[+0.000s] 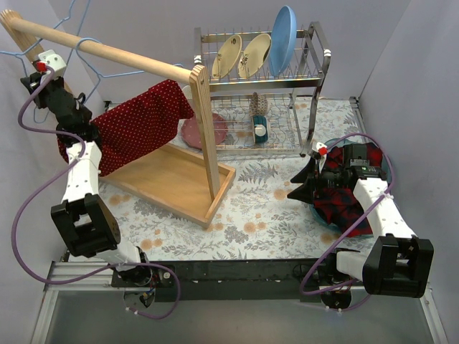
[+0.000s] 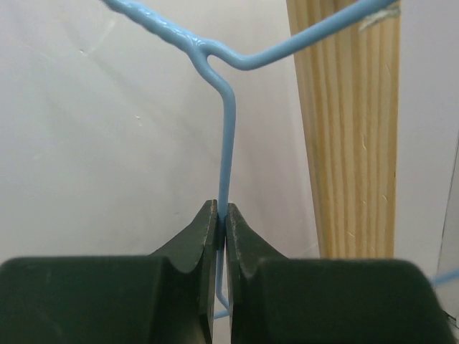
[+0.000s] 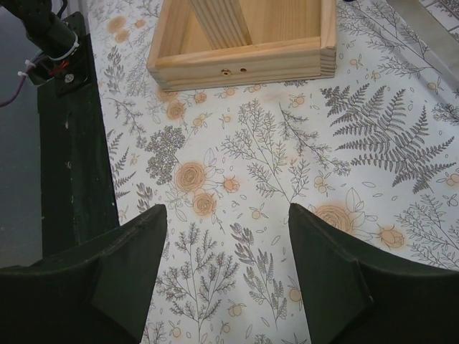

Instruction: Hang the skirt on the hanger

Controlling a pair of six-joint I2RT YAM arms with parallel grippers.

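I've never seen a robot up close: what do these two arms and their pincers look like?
The left arm and right arm have white links between chunky black joints, each trailed by a looping purple cable. The left gripper and right gripper have black wedge-shaped fingers.

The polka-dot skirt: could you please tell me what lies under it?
The wooden rack's base tray lies below the skirt. The fabric covers the tray's far left part and whatever it hangs on.
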